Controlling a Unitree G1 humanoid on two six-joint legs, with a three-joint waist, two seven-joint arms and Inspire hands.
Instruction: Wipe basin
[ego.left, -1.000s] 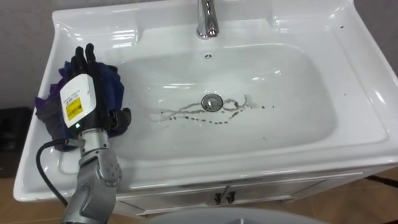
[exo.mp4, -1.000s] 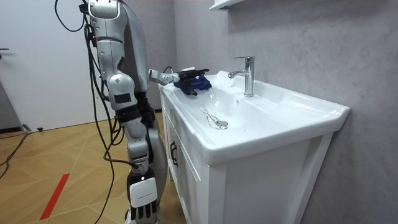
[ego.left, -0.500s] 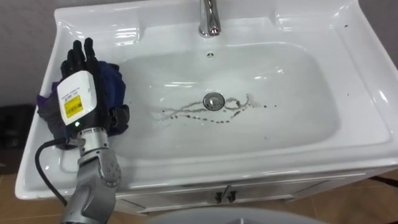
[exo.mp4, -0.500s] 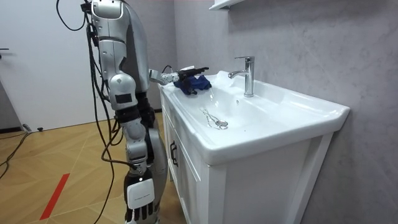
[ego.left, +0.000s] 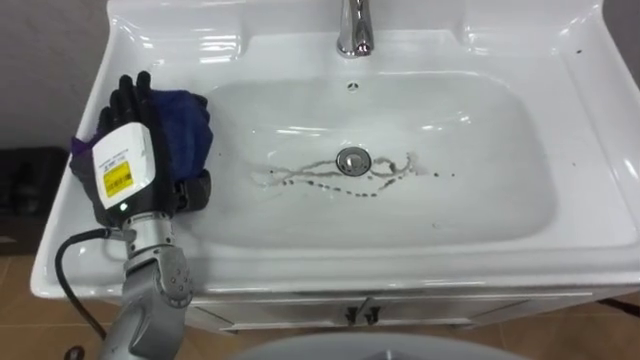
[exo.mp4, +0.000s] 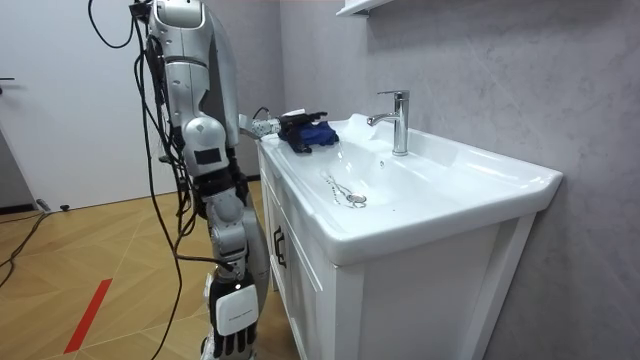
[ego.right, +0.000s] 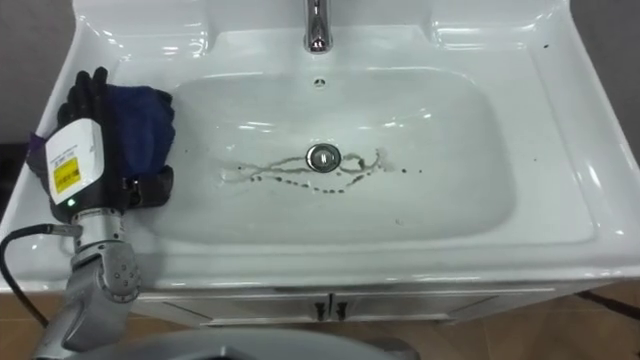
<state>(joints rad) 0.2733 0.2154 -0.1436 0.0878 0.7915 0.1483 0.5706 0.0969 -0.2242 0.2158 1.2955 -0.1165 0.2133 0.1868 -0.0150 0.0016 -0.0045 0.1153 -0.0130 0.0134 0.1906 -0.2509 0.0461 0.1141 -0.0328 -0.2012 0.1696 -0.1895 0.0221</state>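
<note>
A white basin (ego.left: 480, 250) lies before me, with dark squiggly streaks of dirt (ego.left: 300, 178) on its floor around the drain (ego.left: 352, 159). A dark blue cloth (ego.left: 185, 125) is bunched on the left rim, partly over the bowl's edge. My left hand (ego.left: 125, 165) lies on top of it, fingers straight and pressing down, thumb beside the cloth. In the room view the left hand (exo.mp4: 298, 122) and the cloth (exo.mp4: 318, 133) sit at the basin's far end. My right hand (exo.mp4: 231, 310) hangs low by my side.
A chrome tap (ego.left: 353, 30) stands at the middle of the back rim, with an overflow hole (ego.left: 351, 86) below it. A white cabinet (exo.mp4: 330, 300) with door handles carries the basin. A grey wall runs behind, and the floor is wood.
The eye view has shifted, so the basin sits slightly further right. In the room view my body has leaned a little toward the basin. The left hand stays on the cloth.
</note>
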